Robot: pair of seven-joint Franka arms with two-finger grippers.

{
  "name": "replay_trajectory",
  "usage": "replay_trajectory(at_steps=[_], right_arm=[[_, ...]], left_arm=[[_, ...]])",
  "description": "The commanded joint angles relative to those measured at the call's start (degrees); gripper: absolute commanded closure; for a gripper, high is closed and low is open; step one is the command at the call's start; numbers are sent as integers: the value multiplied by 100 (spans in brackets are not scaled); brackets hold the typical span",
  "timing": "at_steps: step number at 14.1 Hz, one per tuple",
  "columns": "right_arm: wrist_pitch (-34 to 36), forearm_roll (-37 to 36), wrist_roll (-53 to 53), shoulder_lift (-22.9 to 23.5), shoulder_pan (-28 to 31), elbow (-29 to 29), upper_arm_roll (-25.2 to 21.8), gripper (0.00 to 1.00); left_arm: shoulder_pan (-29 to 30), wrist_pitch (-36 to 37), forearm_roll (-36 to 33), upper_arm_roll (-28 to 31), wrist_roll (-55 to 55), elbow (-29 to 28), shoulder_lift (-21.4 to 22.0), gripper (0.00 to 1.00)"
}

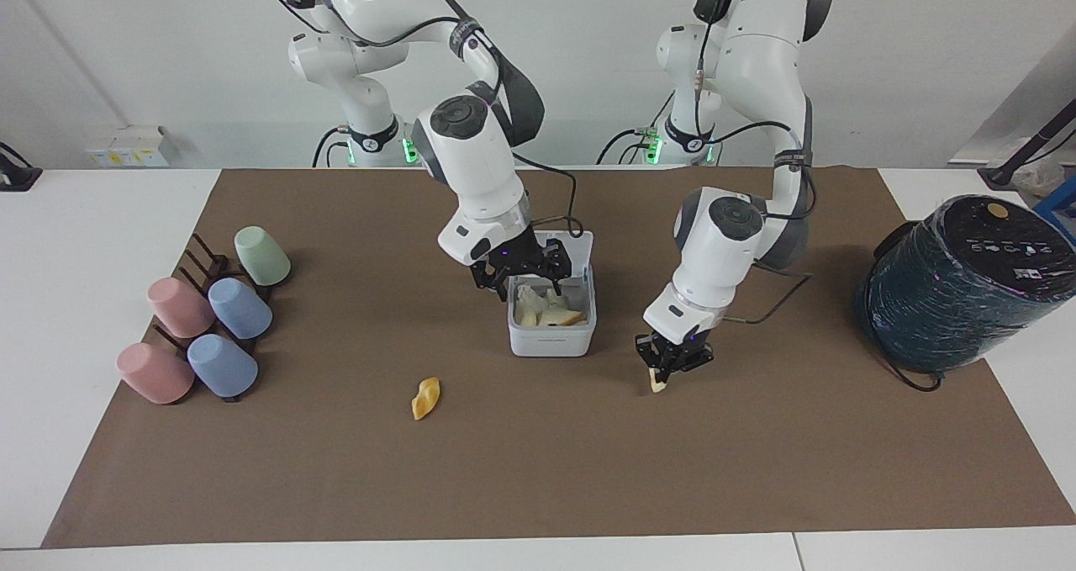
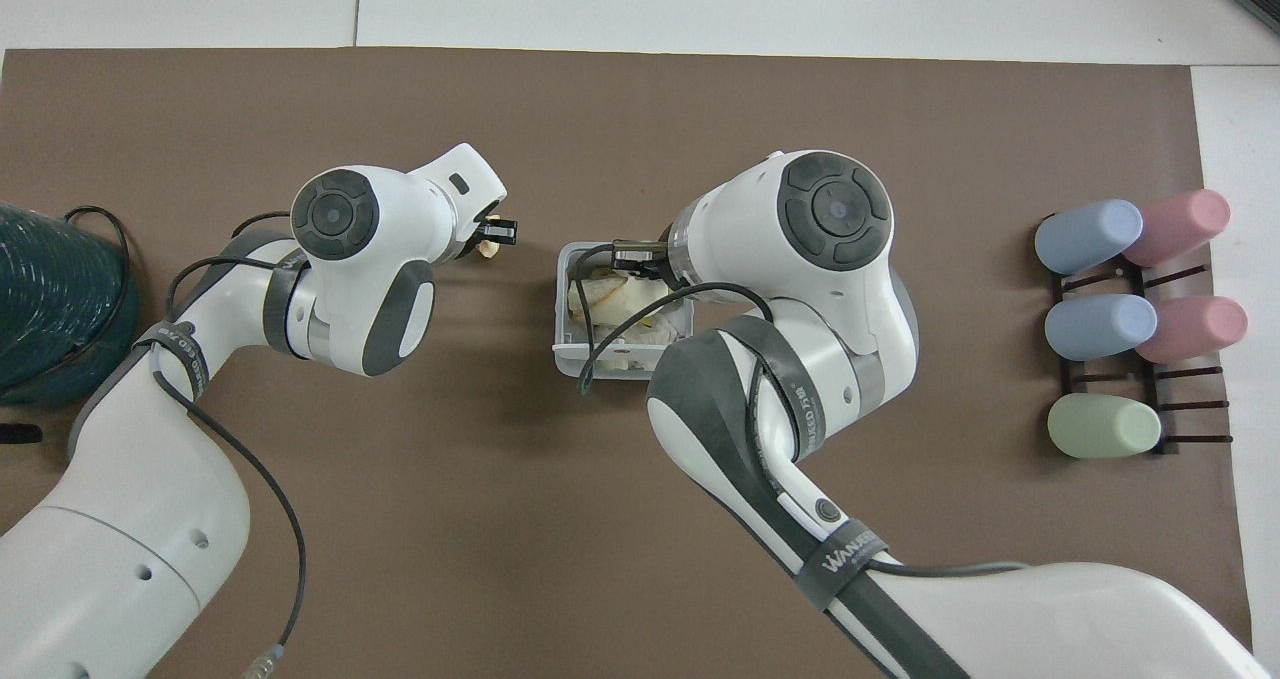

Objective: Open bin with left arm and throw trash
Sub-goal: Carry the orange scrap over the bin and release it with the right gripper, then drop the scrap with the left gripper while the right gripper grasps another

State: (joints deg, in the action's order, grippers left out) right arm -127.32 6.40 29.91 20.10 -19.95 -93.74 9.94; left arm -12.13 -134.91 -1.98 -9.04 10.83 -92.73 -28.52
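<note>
in the facing view the bin (image 1: 551,319) sits open mid-worktop (image 1: 756,470), its lid raised on the robots' side and crumpled scraps heaped inside. the right tool (image 1: 521,270) hangs just over the bin's mouth with its fingers spread wide and nothing between them. the left tool (image 1: 672,362) is low beside the bin, toward the left arm's end, pinched onto a small yellowish scrap (image 1: 656,380) whose tip looks to be at or just off the worktop. one more yellow-orange scrap (image 1: 425,398) lies loose, farther from the robots than the bin and toward the right arm's end. pastel cups (image 1: 210,323) on a rack and a dark wrapped cylinder (image 1: 958,285) stand well apart from the bin.

to do this step well, i judge the right tool should rise straight clear of the bin, then the left should lift its scrap above the rim before crossing and release over the centre.

the overhead view hides the loose scrap and a small part of the bin (image 2: 566,304) under the right arm; it shows the left tool (image 2: 492,229) gripping its scrap (image 2: 488,248) beside the bin. only the facing view shows heights.
</note>
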Motion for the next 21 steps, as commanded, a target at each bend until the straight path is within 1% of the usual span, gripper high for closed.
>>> replay_trajectory(at_steps=[1, 3, 4, 5, 7, 8, 11, 13, 14, 15, 16, 17, 18, 19, 20, 21], right_arm=[[-144, -321, -38, 3, 202, -4, -10, 0], [-476, -708, -38, 90, 535, 5, -10, 0], [-556, -866, -29, 195, 606, 40, -19, 0], [-661, -1173, -38, 275, 694, 66, -19, 0], [-785, -1517, -38, 468, 1036, 75, -19, 0], [-786, -1597, -38, 625, 1063, 75, -19, 0], [-786, -2114, -29, 1109, 1195, 198, -28, 0], [-951, -2370, -29, 1399, 1318, 198, -28, 0], [-1083, -2441, -20, 1435, 1327, 190, -36, 0], [-1093, -2494, -29, 1470, 1406, 181, -36, 9], [-1111, -2538, -20, 1514, 1424, 172, -36, 22], [-1154, -2581, -12, 1584, 1424, 172, -36, 29], [-1285, -2591, -20, 1602, 1424, 137, -36, 30], [-1304, -2591, -29, 1611, 1441, 137, -36, 33], [-1304, -2591, -29, 1611, 1442, 137, -36, 39], [-1295, -2591, -29, 1611, 1442, 128, -36, 43]], left_arm=[[17, 648, -40, -10, -10, 686, -163, 100], [-61, 1288, -5, -54, 51, 739, 257, 100], [-79, 1465, 135, -107, 68, 739, 425, 100], [-140, 1580, 362, -211, 173, 722, 548, 100], [-560, 1766, 426, -230, 803, 722, 593, 100], [-763, 1766, 426, -230, 1042, 687, 611, 100], [-1168, 1731, 426, -239, 1220, 398, 768, 100], [-1204, 1792, 426, -248, 1220, 291, 830, 46], [-1239, 1853, 435, -239, 1220, 300, 831, 36], [-1240, 1941, 426, -239, 1220, 361, 822, 31], [-1222, 1977, 426, -239, 1211, 414, 822, 27], [-1187, 2003, 426, -221, 1211, 440, 822, 25], [-1161, 2108, 418, -186, 1211, 501, 839, 25], [-1073, 2379, 417, -169, 1203, 702, 883, 25], [-890, 2703, 391, -160, 1185, 887, 909, 25], [-653, 3089, 374, -177, 1133, 1045, 910, 26]])
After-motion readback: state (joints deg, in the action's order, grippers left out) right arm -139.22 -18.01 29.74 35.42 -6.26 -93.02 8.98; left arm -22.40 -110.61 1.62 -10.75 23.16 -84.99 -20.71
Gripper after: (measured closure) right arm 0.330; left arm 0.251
